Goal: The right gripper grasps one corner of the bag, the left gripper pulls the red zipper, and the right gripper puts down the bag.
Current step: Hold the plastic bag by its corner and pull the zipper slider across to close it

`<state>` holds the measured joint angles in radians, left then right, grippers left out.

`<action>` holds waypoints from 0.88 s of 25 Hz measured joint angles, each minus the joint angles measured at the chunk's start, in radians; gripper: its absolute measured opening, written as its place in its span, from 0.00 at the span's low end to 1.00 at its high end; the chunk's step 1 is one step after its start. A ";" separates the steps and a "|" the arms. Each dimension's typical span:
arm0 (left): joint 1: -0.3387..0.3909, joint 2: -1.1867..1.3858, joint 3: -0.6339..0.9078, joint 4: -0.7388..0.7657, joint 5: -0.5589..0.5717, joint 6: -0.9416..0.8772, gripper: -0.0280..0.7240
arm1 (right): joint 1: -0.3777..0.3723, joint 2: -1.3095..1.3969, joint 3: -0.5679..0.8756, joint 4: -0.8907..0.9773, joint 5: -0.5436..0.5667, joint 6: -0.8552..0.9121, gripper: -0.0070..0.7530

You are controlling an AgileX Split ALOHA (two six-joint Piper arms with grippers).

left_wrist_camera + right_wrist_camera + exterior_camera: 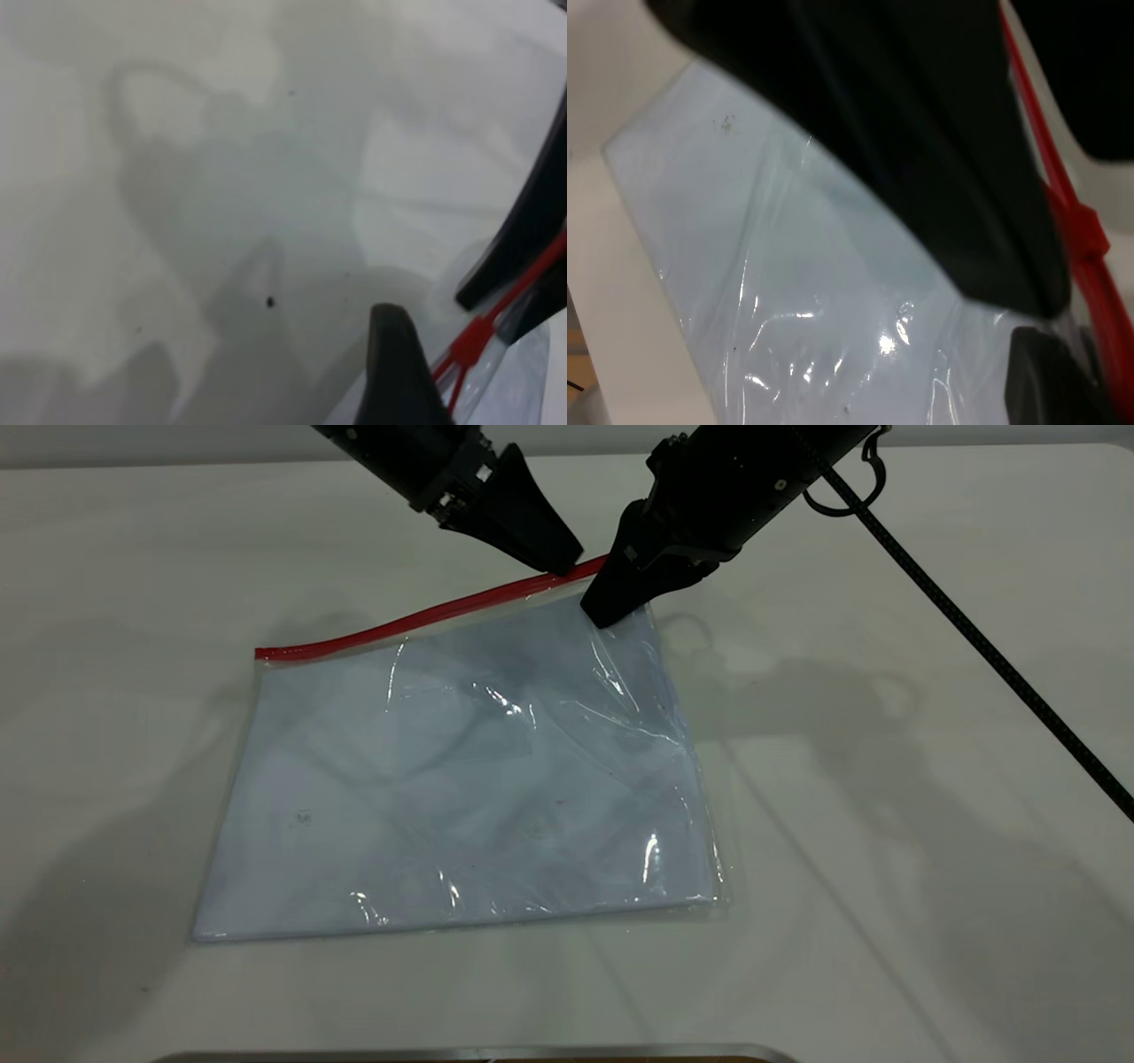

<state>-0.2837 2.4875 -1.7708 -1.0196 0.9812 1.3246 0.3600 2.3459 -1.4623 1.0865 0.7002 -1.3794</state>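
Observation:
The bag (461, 779), a clear pouch over a pale blue sheet, is held up off the white table at its far right corner. Its red zipper (416, 615) runs along the far edge and rises toward the right end. My right gripper (611, 607) is shut on the bag's far right corner; in the right wrist view its fingers (1045, 381) clamp the plastic (788, 292) beside the red slider (1085, 232). My left gripper (560, 562) is at the zipper's right end, right next to the right gripper. It is open, and one finger (394, 372) stands just beside the slider (474, 341).
A black braided cable (974, 638) trails from the right arm down across the table's right side. A metal edge (478, 1052) lies along the near border. Bare table (886, 868) surrounds the bag.

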 joint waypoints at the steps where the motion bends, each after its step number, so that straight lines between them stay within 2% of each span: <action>1: -0.007 0.000 0.000 -0.001 0.000 0.011 0.73 | 0.000 0.000 0.000 0.000 0.000 -0.002 0.05; 12: -0.012 0.000 0.000 -0.013 -0.055 0.027 0.66 | 0.000 0.000 0.000 0.013 0.014 -0.002 0.05; 22: -0.021 0.007 -0.001 -0.019 -0.054 0.033 0.66 | 0.000 0.000 0.000 0.043 0.019 -0.037 0.05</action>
<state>-0.3044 2.4949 -1.7718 -1.0384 0.9275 1.3573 0.3600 2.3459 -1.4623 1.1297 0.7194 -1.4166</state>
